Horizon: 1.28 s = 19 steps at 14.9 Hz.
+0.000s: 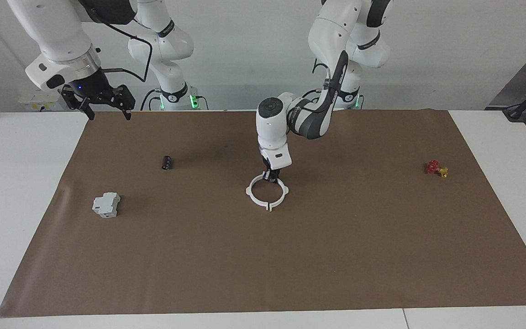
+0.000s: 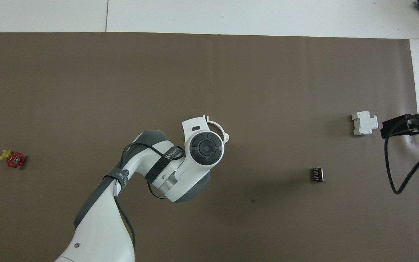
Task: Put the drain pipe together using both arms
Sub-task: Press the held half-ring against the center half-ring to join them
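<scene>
left gripper (image 1: 271,176) clamped on white drain pipe ring (image 1: 267,192) mid-tabletop, right gripper (image 1: 105,106) spread apart, waiting over mat edge

left tool (image 1: 271,176) clamped on ring (image 1: 267,192) | right tool (image 1: 106,106) open, raised

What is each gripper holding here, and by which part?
Left gripper is shut on the ring, at its rim nearest the robots. Right gripper is open, holding nothing.
</scene>
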Tool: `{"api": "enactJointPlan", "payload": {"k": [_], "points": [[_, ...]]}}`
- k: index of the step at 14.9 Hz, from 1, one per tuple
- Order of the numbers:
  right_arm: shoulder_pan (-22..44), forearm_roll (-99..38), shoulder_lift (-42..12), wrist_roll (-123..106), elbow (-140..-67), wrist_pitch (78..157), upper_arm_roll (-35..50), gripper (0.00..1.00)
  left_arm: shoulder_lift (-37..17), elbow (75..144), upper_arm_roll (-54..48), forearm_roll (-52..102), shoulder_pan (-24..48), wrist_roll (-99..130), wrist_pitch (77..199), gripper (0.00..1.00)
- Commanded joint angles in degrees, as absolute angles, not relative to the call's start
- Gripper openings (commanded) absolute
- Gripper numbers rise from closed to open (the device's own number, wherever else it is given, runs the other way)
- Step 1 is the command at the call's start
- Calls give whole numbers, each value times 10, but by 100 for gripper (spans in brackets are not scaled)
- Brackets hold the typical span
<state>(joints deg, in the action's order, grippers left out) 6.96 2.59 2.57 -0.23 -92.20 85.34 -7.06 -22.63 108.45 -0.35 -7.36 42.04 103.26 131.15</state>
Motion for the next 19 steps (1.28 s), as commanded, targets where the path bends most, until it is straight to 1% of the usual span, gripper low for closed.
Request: {"api": "enactJointPlan", "payload": {"k": [1,19], "points": [[58,14,34,-19,-926,849,-65,100,-250,1078,4,-82,434,1027,1312,0],[58,13,34,-19,-926,849,-65,100,-248,1085,3,-82,434,1015,1312,0]]}}
